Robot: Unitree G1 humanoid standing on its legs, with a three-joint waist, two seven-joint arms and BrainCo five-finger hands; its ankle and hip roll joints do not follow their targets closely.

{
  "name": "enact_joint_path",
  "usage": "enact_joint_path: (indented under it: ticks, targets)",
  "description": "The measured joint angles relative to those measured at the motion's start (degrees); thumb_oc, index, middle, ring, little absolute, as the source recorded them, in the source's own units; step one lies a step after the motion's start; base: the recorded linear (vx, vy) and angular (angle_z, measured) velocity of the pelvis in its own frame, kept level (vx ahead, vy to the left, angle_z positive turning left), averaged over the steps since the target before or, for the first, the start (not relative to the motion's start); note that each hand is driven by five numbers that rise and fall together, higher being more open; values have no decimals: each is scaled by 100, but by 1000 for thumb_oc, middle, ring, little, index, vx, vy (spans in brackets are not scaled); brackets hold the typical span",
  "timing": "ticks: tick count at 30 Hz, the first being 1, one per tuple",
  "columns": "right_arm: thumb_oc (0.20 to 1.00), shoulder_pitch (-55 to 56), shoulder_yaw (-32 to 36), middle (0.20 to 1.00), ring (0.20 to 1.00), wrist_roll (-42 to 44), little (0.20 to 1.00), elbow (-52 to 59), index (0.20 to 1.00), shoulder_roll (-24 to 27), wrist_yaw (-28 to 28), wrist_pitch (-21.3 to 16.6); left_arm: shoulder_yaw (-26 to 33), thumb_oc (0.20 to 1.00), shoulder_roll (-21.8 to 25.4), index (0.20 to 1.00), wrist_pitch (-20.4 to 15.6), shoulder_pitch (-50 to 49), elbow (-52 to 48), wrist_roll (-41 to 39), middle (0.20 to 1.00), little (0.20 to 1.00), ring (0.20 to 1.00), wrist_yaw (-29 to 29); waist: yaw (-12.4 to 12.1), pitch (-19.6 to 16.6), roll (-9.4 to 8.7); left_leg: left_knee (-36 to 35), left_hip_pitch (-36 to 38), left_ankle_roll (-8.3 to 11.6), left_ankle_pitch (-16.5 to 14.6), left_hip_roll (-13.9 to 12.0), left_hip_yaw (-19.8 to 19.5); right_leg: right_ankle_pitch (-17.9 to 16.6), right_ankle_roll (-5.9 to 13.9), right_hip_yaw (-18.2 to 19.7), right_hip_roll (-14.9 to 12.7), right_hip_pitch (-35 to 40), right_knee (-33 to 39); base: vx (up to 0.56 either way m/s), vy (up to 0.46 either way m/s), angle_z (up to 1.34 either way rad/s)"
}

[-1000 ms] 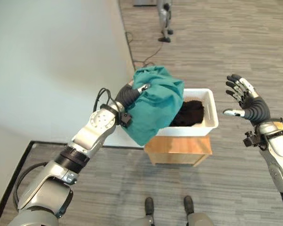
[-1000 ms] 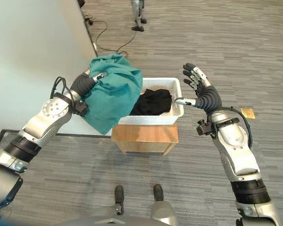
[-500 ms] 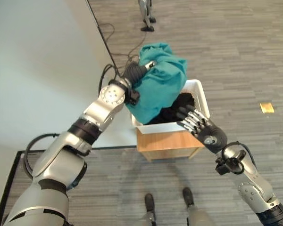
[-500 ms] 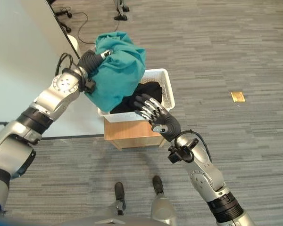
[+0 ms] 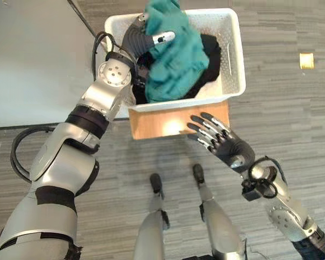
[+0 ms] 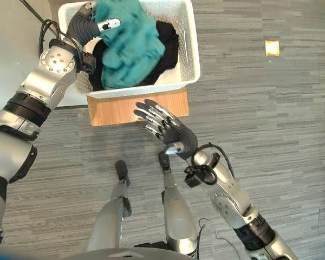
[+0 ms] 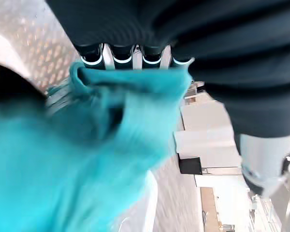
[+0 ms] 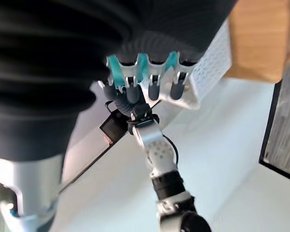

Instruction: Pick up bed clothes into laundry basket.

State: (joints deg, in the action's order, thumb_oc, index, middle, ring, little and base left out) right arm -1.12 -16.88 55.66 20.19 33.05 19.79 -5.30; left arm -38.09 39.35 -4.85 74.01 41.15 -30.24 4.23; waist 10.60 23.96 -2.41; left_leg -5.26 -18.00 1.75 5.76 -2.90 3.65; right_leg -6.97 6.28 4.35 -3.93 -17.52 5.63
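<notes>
Lower than half a second ago, the teal cloth (image 5: 176, 51) now sits down inside the white basket (image 5: 230, 54) instead of hanging bunched above its near-left corner, though the head camera has also tipped down over the scene, so part of that shift is the view's own. The cloth lies crumpled over the left and middle of the basket, on top of a black garment (image 5: 208, 59) whose edge shows to its right and along the near side. The left hand (image 5: 143, 38) is at the far-left part of the basket, its fingers curled into the teal cloth with one white-tipped finger lying across the top of the folds; in the left wrist view the row of fingers (image 7: 135, 55) bends over a bunched ridge of the same cloth (image 7: 63, 159). The basket stands on a low wooden stand (image 5: 168, 123), whose near edge shows just below the basket's near wall. The right hand (image 5: 222, 143) hovers in front of that stand, near its right half, palm turned away and fingers spread straight and wide, holding nothing and apart from the basket. On the grey striped carpet (image 5: 292, 114), well to the right of the basket, lies a small yellow square (image 5: 307, 60). A pale surface (image 5: 32, 59) fills the left side beside the basket.
</notes>
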Motion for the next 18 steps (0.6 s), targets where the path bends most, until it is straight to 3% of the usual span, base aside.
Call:
enact_joint_path:
  ticks: [4, 7, 10, 11, 13, 14, 15, 16, 17, 18]
  targets:
    - [1000, 182, 312, 1000, 1000, 124, 1000, -275, 1000, 126, 16, -15, 24, 1000, 485, 1000, -11, -75, -824, 144, 1000, 1000, 1000, -16, -48, -4, -2, -1, 184, 0, 0, 16, -100, 0, 0, -130, -17, 220, 0, 31, 17, 9]
    - [1000, -48, 328, 1000, 1000, 115, 1000, -312, 1000, 42, 60, -2, 468, 1000, 632, 1000, -194, -661, -1661, 133, 1000, 1000, 1000, -72, -222, -22, -4, 0, 491, 3, -4, 28, -106, 2, -1, -185, -29, 532, -5, 126, 46, 1]
    - [1000, 51, 920, 1000, 1000, 57, 1000, -363, 1000, -177, 26, 15, 1588, 1000, 718, 1000, -265, -2334, -3050, -84, 1000, 1000, 1000, -152, -338, -1, 26, 105, 827, 9, -65, 114, -143, 180, 5, -311, -84, 837, -273, 68, 80, 2]
    - [1000, 162, 1274, 1000, 1000, 64, 1000, -451, 1000, -296, -18, -50, 1995, 1000, 463, 1000, -374, -3159, -3550, -121, 1000, 1000, 1000, -196, -331, -21, 49, 202, 1014, 7, -78, 122, -226, 349, -13, -384, -128, 947, -551, 37, 94, 40]
    - [1000, 396, 1619, 1000, 1000, 54, 1000, -653, 1000, -138, -207, -168, 1989, 1000, 105, 1000, -379, -3844, -3325, -279, 1000, 1000, 1000, -221, -482, -221, 346, 339, 1215, 12, -178, 83, -615, 537, 131, -618, -71, 903, -1478, 29, 163, 64]
    - [1000, 430, 1679, 1000, 1000, 39, 1000, -655, 1000, -151, -205, -177, 2039, 1000, 205, 1000, -365, -4148, -3378, -384, 1000, 1000, 1000, -237, -510, -265, 448, 416, 1238, -124, -419, 81, -623, 775, 268, -645, -85, 765, -2119, 192, 57, 95]
    - [1000, 299, 1253, 1000, 1000, -383, 1000, -671, 1000, -614, -487, -373, 3030, 1000, -403, 1000, -380, -5477, -4057, -560, 1000, 1000, 1000, -285, -630, -275, 490, 1074, 1283, -353, -913, 297, -737, 1014, 49, -994, -497, 75, -4244, 178, -52, 106]
    - [1000, 351, 1150, 1000, 1000, -634, 1000, -580, 1000, -749, -512, -176, 3050, 1000, -685, 1000, -393, -5964, -4102, -666, 1000, 1000, 1000, -262, -754, -291, 641, 1277, 1304, -404, -960, 423, -1066, 774, -215, -795, -457, -52, -4956, 185, -54, 161]
    - [1000, 556, 906, 1000, 1000, -863, 1000, -508, 1000, -810, -493, -98, 3095, 1000, -988, 1000, -335, -6446, -4087, -723, 1000, 1000, 1000, -359, -640, -505, 905, 1570, 1119, -437, -1053, 405, -1464, 937, -247, -31, 40, -158, -5408, 202, -35, 237]
    - [1000, 731, 646, 1000, 1000, -987, 1000, -565, 1000, -774, -440, -48, 3041, 1000, -914, 1000, -291, -6845, -3990, -734, 1000, 1000, 1000, -451, -643, -920, 949, 1550, 958, -395, -967, 501, -1703, 861, -173, 167, 265, -237, -5208, 264, -73, 291]
